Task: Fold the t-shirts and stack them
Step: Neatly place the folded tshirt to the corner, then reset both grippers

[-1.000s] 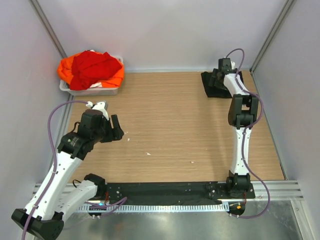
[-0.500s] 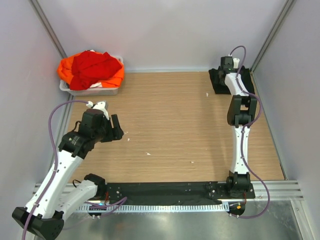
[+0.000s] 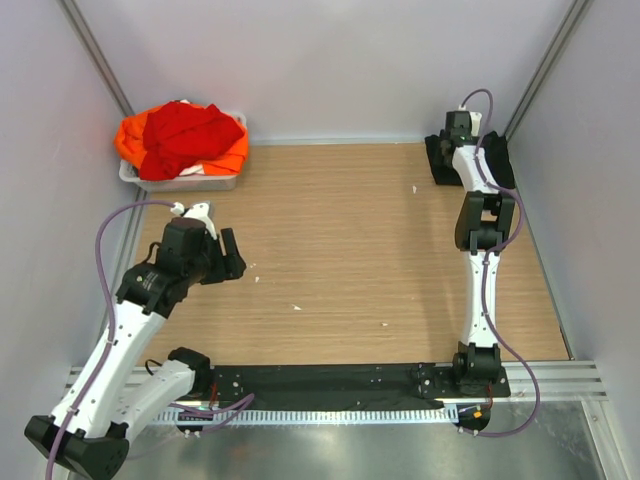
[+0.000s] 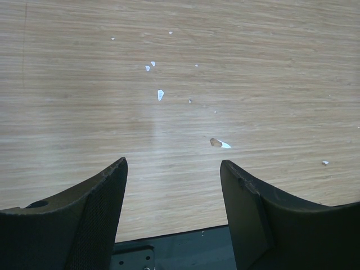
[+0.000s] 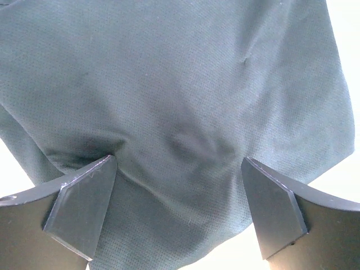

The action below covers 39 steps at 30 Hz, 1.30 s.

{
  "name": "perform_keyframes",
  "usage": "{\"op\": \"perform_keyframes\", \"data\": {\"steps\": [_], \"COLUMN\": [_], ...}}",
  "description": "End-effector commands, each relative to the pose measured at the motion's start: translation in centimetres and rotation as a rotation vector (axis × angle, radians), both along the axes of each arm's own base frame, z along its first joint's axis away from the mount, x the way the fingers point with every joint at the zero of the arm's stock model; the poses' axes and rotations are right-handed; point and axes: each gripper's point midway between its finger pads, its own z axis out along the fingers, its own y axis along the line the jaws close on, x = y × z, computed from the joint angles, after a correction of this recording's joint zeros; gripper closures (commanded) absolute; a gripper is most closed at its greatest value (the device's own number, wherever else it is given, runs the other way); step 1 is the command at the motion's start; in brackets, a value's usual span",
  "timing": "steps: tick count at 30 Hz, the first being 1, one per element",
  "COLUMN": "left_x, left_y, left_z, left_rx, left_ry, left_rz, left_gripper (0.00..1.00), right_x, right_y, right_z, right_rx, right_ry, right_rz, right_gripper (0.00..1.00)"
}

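Jaws spread wide, the right end effector (image 5: 177, 163) is hovering over the black t-shirt (image 5: 185, 73) lying at the surface's (image 3: 340, 230) one o'clock corner, likely the stacking spot, while the open left end effector (image 4: 173, 166) is idling empty at nine o'clock

The black t-shirt (image 3: 438, 165) lies folded and flat at the far right. The red t-shirt (image 3: 185, 135) sits crumpled atop the bright orange t-shirt (image 3: 232, 157). Both are heaped in the white tub (image 3: 185, 183) at the far left.
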Motion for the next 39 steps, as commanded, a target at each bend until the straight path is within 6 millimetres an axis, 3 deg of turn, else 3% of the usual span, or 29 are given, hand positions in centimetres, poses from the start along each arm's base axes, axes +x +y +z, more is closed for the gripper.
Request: {"op": "perform_keyframes", "data": {"steps": [1,2,3,6,7,9,10,11,12,13,14,15,16,17,18,19,20,24,27,31,39], "left_x": [0.5,0.5,0.5,0.4,0.3,0.3,0.3,0.2,0.3,0.3,0.2,0.2,0.2,0.2,0.2,0.2,0.1,0.1,0.1,0.0,-0.1], "left_y": [0.3,0.3,0.4,0.5,0.6,0.8,0.8,0.9,1.0,1.2,1.2,1.4,1.4,1.5,1.6,1.8,1.9,2.1,2.2,2.2,2.2], "left_z": [0.7,0.8,0.9,1.1,1.2,1.3,1.4,1.5,1.6,1.6,1.7,1.7,1.9,1.9,1.8,2.0,2.0,2.0,2.1,2.3,2.5], "left_rx": [-0.003,-0.002,-0.003,-0.003,-0.004,-0.002,-0.003,-0.002,-0.001,0.003,0.004,0.009,0.005,0.008,0.010,0.013,0.014,0.016,0.017,0.013,0.007], "left_ry": [-0.050,-0.052,-0.056,-0.068,-0.073,-0.082,-0.086,-0.089,-0.094,-0.095,-0.098,-0.099,-0.105,-0.106,-0.107,-0.112,-0.114,-0.117,-0.119,-0.128,-0.135], "left_rz": [0.015,0.018,0.019,0.026,0.029,0.037,0.038,0.043,0.049,0.053,0.058,0.063,0.069,0.072,0.077,0.085,0.091,0.101,0.106,0.110,0.106], "left_gripper": [0.32,0.32,0.32,0.32,0.32,0.31,0.31,0.31,0.30,0.29,0.29,0.28,0.28,0.28,0.28,0.28,0.28,0.28,0.27,0.27,0.27], "right_x": [1.3,1.2,0.8,-1.5,-3.2,-5.4,-8.0,-9.5,-11.7,-13.4,-16.1,-18.4,-20.9,-23.3,-25.9,-28.2,-29.9,-36.7,-39.5,-41.4,-42.5], "right_y": [0.3,1.0,1.6,4.3,4.6,9.7,11.3,13.8,17.3,19.9,21.7,23.5,26.6,27.8,28.7,30.6,31.3,30.9,30.8,29.7,28.4], "right_z": [8.4,10.1,14.1,17.5,20.5,22.2,23.0,23.3,20.0,19.6,22.6,18.7,18.4,19.4,16.1,15.3,14.3,9.7,7.7,6.4,7.6], "right_rx": [0.008,0.019,0.023,0.043,0.069,0.145,0.180,0.241,0.275,0.311,0.363,0.401,0.442,0.508,0.531,0.560,0.577,0.647,0.671,0.661,0.700], "right_ry": [-0.168,-0.199,-0.266,-0.289,-0.330,-0.341,-0.338,-0.350,-0.289,-0.291,-0.369,-0.313,-0.306,-0.342,-0.281,-0.258,-0.243,-0.209,-0.170,-0.124,-0.158], "right_rz": [0.028,0.036,0.046,0.063,0.054,0.115,0.144,0.181,0.247,0.302,0.354,0.388,0.459,0.475,0.494,0.543,0.561,0.539,0.560,0.534,0.480], "right_gripper": [0.00,0.00,0.00,0.00,0.00,0.00,0.00,0.00,0.00,0.00,0.00,0.00,0.00,0.00,0.00,0.00,0.00,0.00,0.00,0.00,0.00]}}
